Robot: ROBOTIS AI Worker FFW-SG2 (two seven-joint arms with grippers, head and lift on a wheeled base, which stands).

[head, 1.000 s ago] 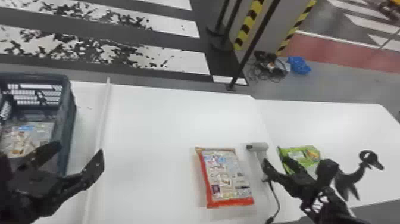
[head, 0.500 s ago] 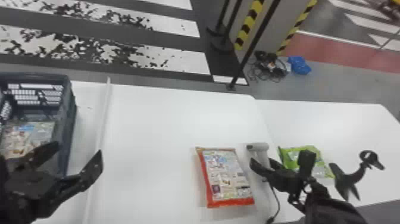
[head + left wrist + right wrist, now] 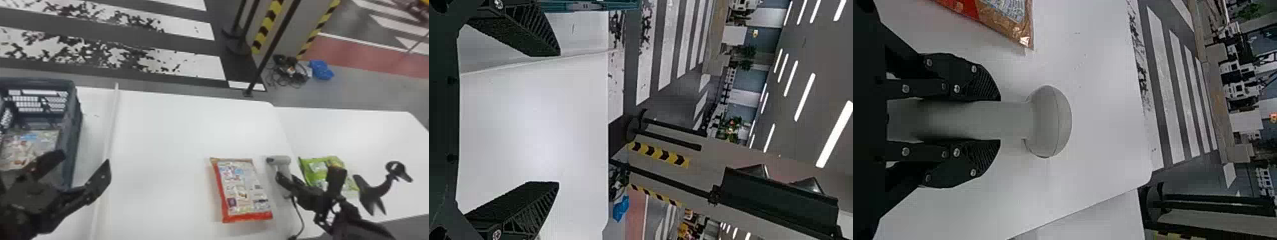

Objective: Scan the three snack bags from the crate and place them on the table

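Observation:
In the head view my right gripper (image 3: 287, 179) is at the handle of the grey scanner (image 3: 281, 161). From the right wrist, the scanner (image 3: 1049, 121) has its handle between the fingers of my right gripper (image 3: 997, 120), pressed on both sides. A red-edged snack bag (image 3: 244, 191) lies left of the scanner, a green snack bag (image 3: 319, 169) to its right, partly behind the right arm. Another bag (image 3: 30, 146) lies inside the crate (image 3: 71, 127). My left gripper (image 3: 83, 166) hangs open by the crate; the left wrist view shows this gripper (image 3: 558, 120) with nothing between its fingers.
A white strip (image 3: 110, 127) runs along the white table (image 3: 191, 127) beside the crate. The scanner's cable (image 3: 300, 217) trails toward the near edge. On the right-hand table stands a curved black stand (image 3: 376, 191).
My right gripper has moved left onto the scanner's handle, uncovering more of the green bag. The left gripper has barely shifted; bags and scanner stay where they were.

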